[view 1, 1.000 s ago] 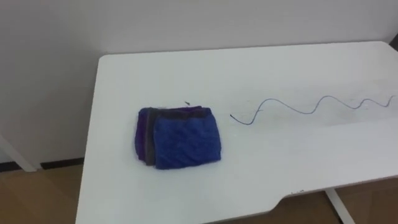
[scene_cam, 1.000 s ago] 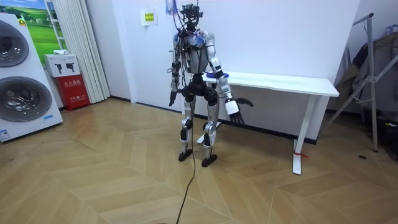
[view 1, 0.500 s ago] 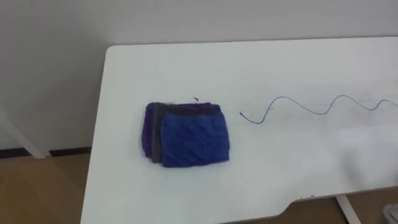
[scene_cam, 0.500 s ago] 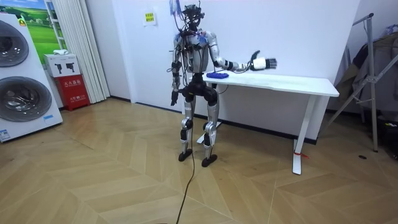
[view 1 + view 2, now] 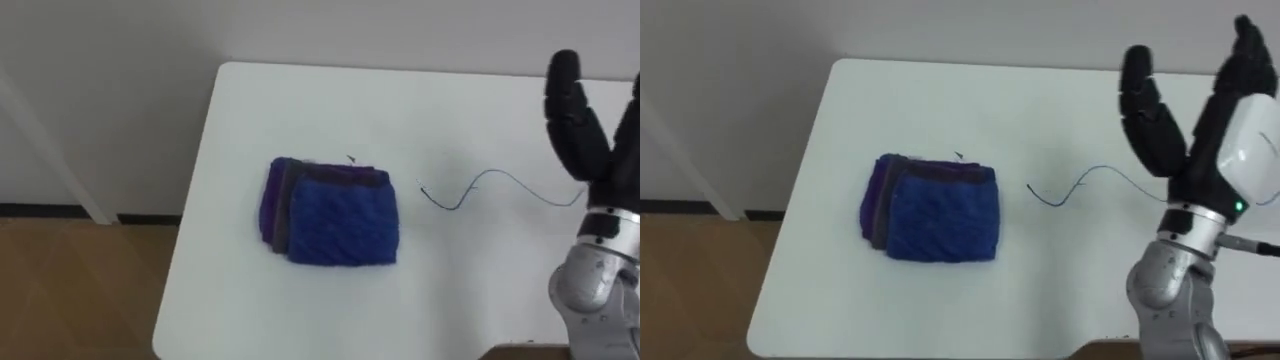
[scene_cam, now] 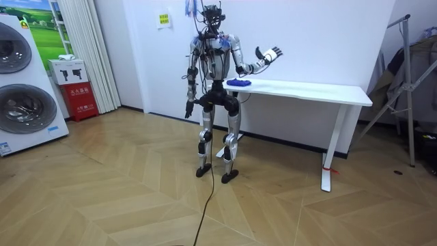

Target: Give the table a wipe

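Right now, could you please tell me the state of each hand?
Right hand: open, raised, holding nothing.
Left hand: open; it hangs at the robot's side.

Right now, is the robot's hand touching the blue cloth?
Apart. The right eye view shows the right hand raised, fingers open, off to the right of the cloth, with bare table between them.
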